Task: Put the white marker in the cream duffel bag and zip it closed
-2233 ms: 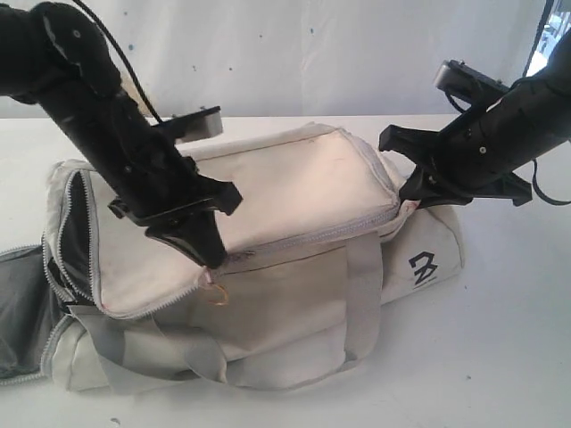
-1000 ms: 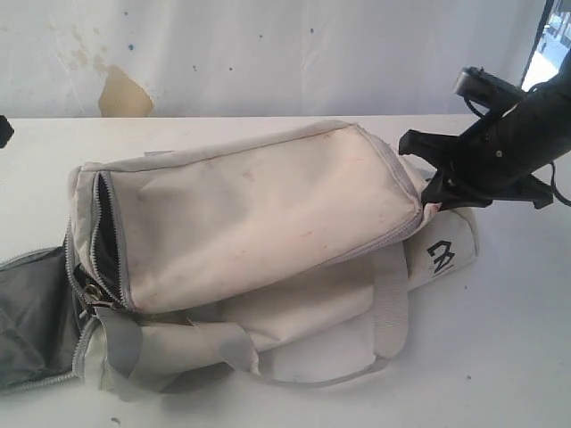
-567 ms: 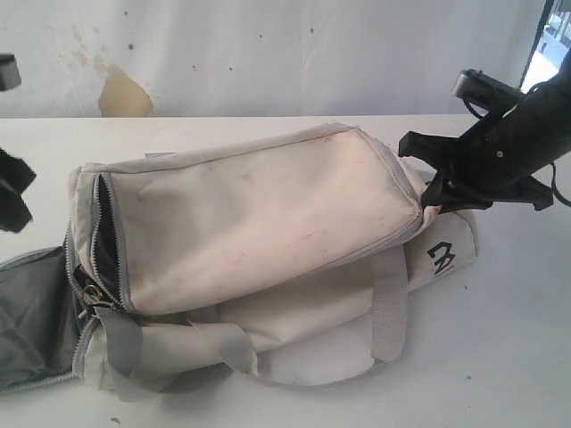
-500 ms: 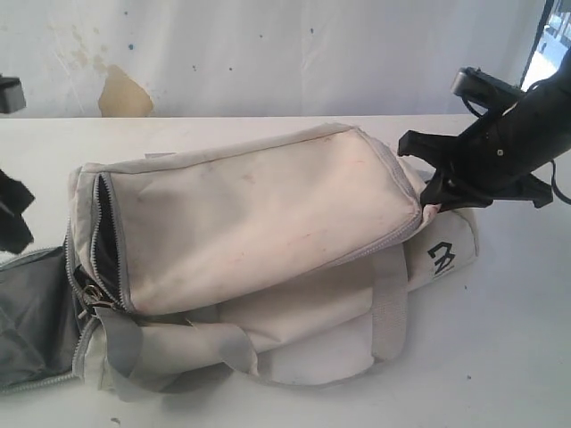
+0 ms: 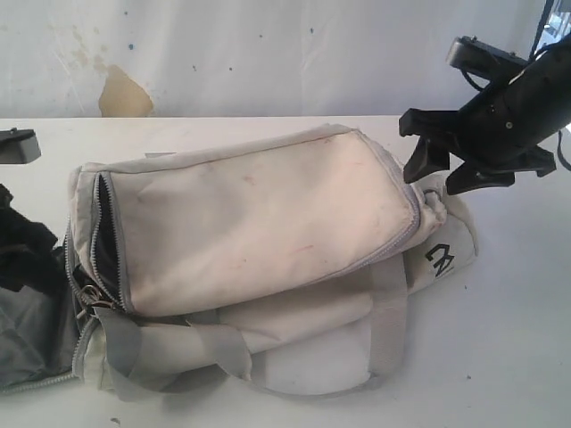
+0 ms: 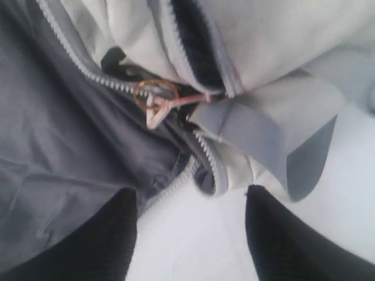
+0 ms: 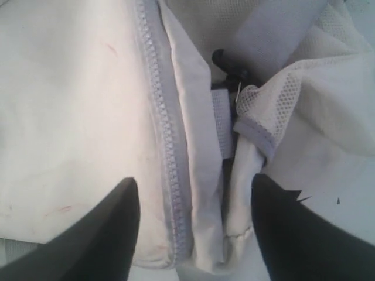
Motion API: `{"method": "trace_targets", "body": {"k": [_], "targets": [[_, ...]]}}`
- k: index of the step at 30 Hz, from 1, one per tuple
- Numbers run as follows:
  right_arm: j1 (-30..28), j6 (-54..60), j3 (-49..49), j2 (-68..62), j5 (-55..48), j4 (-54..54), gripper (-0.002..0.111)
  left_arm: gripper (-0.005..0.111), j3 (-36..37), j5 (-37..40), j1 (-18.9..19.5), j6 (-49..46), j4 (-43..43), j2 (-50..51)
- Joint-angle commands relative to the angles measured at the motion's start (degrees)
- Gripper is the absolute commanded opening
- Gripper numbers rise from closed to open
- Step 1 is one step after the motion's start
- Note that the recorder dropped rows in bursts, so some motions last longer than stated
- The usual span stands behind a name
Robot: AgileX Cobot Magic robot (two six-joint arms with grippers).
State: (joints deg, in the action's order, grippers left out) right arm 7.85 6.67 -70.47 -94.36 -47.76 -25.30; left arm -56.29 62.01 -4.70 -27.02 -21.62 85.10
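Cream duffel bag (image 5: 259, 209) on the white table (image 5: 508, 348), jaws apart

A grey strap (image 5: 390, 308) crossed the bag's near side. Its left end stood unzipped, dark lining showing, contents hidden; the left gripper (image 6: 188, 199) hung spread and empty near the zipper pull (image 6: 155, 100) there. The right gripper (image 5: 437, 178) hovered spread, empty, just above the right end.

Left pincer (image 6: 188, 193) gapes above the cream duffel bag (image 6: 281, 35) at its zipper pull (image 6: 156, 107).

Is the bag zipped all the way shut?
No, the cream duffel bag gapes at one end, where its grey zipper stands apart and dark lining shows.
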Motion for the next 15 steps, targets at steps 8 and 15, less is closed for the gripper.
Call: {"method": "trace_targets", "body": {"k": [8,15], "targets": [[-0.3,8.8,-0.3,1.1,-6.6,-0.2,0.057,0.067,6.3,-13.0,0.0,-13.6,-4.3,-0.4],[-0.3,10.4,-0.3,2.8,-8.7,-0.2,0.057,0.067,11.1,-20.2,0.0,-19.5,-4.0,-0.4]]}}
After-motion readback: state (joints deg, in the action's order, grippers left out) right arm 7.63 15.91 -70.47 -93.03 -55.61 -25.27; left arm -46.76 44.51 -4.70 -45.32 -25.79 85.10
